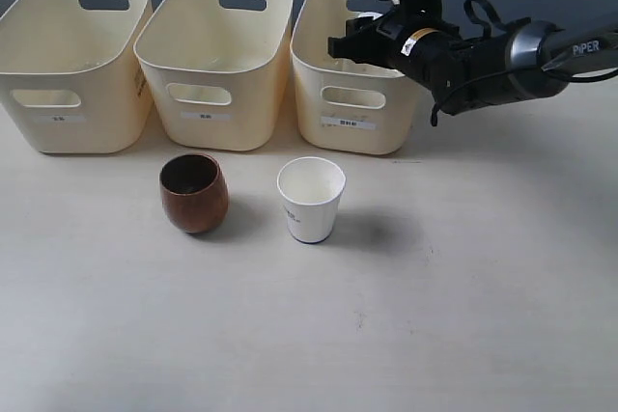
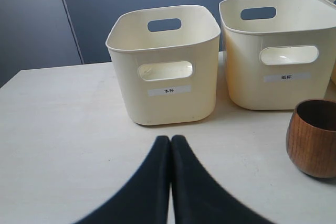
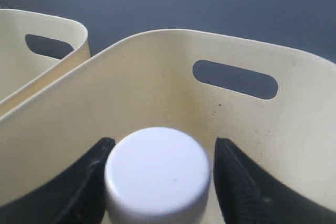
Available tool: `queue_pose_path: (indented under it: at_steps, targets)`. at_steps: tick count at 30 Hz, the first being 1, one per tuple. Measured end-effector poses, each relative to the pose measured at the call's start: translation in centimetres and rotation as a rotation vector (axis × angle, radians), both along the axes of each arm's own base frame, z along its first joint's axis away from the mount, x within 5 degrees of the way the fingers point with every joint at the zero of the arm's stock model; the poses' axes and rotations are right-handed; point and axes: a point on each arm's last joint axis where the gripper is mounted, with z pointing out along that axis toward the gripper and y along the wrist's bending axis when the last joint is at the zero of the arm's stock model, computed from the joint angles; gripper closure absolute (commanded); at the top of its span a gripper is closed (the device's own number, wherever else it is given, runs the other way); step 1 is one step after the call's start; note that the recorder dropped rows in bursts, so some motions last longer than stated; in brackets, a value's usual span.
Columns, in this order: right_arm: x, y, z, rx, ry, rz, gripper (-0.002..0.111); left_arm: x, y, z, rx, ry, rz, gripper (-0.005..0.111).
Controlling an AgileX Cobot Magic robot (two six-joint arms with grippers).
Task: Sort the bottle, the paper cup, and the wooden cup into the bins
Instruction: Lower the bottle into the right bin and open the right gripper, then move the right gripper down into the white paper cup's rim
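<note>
Three cream bins (image 1: 214, 65) sit in a row along the far side of the table (image 1: 463, 315). The right arm (image 1: 502, 60) reaches in from the right, its right gripper (image 3: 160, 182) over the rightmost bin (image 3: 157, 77), fingers either side of the bottle (image 3: 157, 174)'s white cap; can't tell if they actually touch it. Nearer, the wooden cup (image 1: 194, 193) stands left of the paper cup (image 1: 311, 199), a bit apart, both upright. Left gripper (image 2: 170, 145) is pressed closed, holding nothing, in front of the left bin.
</note>
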Motion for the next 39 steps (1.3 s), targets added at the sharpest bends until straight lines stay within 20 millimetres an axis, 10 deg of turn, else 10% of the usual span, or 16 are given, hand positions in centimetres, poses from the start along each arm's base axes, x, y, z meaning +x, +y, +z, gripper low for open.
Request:
queue_pose_path:
  at_steps: [8, 20, 32, 39]
  targets:
    - [-0.2, 0.3, 0.4, -0.051, -0.026, 0.056, 0.044, 0.0, 0.0, 0.0, 0.0, 0.0, 0.0, 0.107]
    - [-1.8, -0.2, 8.3, -0.092, -0.155, 0.118, 0.044, 0.0, 0.0, 0.0, 0.0, 0.0, 0.0, 0.107]
    - [-10.1, 1.7, 16.8, -0.556, -0.22, 0.335, 0.044, 0.0, 0.0, 0.0, 0.0, 0.0, 0.0, 0.107]
    - [-14.6, 3.2, 15.2, -0.7, 0.029, 0.58, 0.044, 0.0, 0.0, 0.0, 0.0, 0.0, 0.0, 0.107]
